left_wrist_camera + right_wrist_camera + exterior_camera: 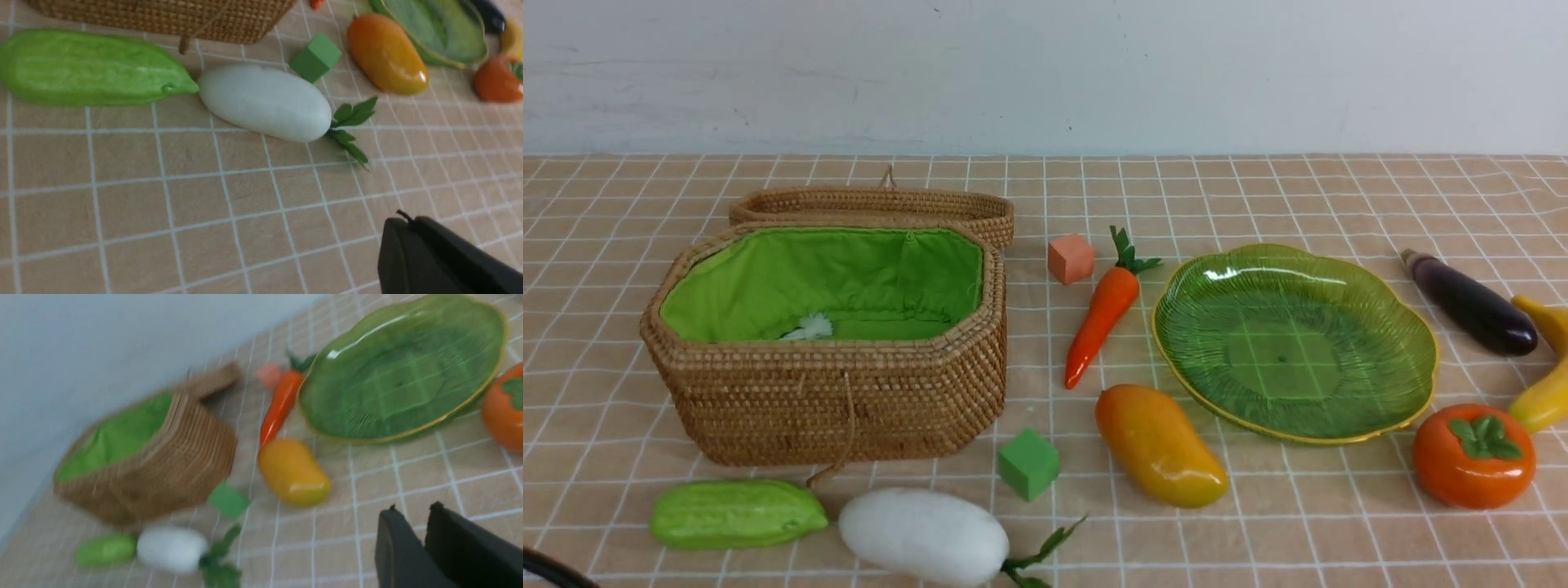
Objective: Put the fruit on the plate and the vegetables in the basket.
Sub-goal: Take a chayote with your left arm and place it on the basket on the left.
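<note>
Basket (833,392) sat on the left of the checked surface (1258,523), lid (874,204) thrown back behind it and green lining showing. The plate (1294,339) lay well over to the right.

And the vegetables were all out on the surface. The gourd (737,513) lay in front of the basket, the white radish (925,535) just beside its tip. The carrot (1101,314) lay angled between basket and plate, with a pink cube (1070,259) by its leafy top. The eggplant (1470,304) was out beyond the plate's far right edge.

Fruit, same story. The mango (1160,445) lay close to the plate's near-left rim, with a green cube (1028,463) to its left. The persimmon (1472,456) sat just off the near-right rim, the banana (1547,367) beside it at the frame edge, next to the eggplant.

The left gripper (404,228) hovered over bare surface near the radish, fingers pressed together, nothing between them. The right gripper (414,512) hung above the surface near the mango, jaws a narrow slit apart and empty.
</note>
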Robot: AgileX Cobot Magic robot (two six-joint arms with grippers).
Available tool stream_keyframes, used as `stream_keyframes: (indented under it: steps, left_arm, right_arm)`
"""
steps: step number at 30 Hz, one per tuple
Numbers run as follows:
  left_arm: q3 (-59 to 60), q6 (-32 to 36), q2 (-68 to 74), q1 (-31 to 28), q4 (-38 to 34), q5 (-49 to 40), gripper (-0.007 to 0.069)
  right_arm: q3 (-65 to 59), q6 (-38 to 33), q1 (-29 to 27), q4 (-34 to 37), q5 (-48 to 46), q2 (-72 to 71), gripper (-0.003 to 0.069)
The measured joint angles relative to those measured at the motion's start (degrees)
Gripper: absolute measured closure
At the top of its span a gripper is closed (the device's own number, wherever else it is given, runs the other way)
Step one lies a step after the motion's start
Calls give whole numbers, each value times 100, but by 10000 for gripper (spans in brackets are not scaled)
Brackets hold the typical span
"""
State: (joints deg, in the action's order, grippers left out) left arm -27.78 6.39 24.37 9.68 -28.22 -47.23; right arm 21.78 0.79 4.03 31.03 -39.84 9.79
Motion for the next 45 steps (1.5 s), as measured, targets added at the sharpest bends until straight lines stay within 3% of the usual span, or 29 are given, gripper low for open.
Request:
stream_keyframes:
  steps: [3,8,12,14,18,22,26,29,32,35,36,37,45]
  left_arm:
    - [-227,382,299,607,252,261,638]
    - [-719,119,988,1237,1100,-137,638]
    - [-1352,47,1865,1287,1894,-844,638]
    - [-1850,429,2440,1287,2236,-1106,638]
    - [-2214,1208,3183,1287,2177,-1343,638]
    - [-2254,1746,3723,1230,2198,-1354,638]
    - [-2254,2866,4367,1044,2308,-802,638]
    - [-2259,3312,4552,1038,2391,-653,636]
    - [-2266,3857,5008,1038,2646,-588,578]
    - [-2266,3940,5388,1038,3002,-565,441]
    - [-2257,3930,5401,1038,3019,-558,432]
    - [-2192,3875,5435,1038,3133,-478,355]
    - [-1582,3845,5098,1032,3690,452,294]
  right_arm:
    - [1197,-701,261,0,-1498,811,557]
    - [2484,-1253,452,5,-3043,1575,559]
    - [2935,-1364,699,5,-3174,1697,559]
    - [3175,-1488,859,-4,-3134,1697,557]
    - [3227,-1792,893,-14,-3127,1697,554]
    - [3227,-2017,904,-18,-3132,1697,552]
    - [3228,-2170,904,-31,-3132,1617,551]
    - [3228,-2170,909,-73,-3132,1584,551]
    - [3228,-2181,910,-202,-3137,1491,551]
    - [3215,-2186,910,-255,-3131,1462,551]
    - [3215,-2186,910,-267,-3131,1462,551]
    - [3203,-2186,910,-301,-3131,1462,549]
    - [3129,-2186,910,-369,-2988,1462,543]
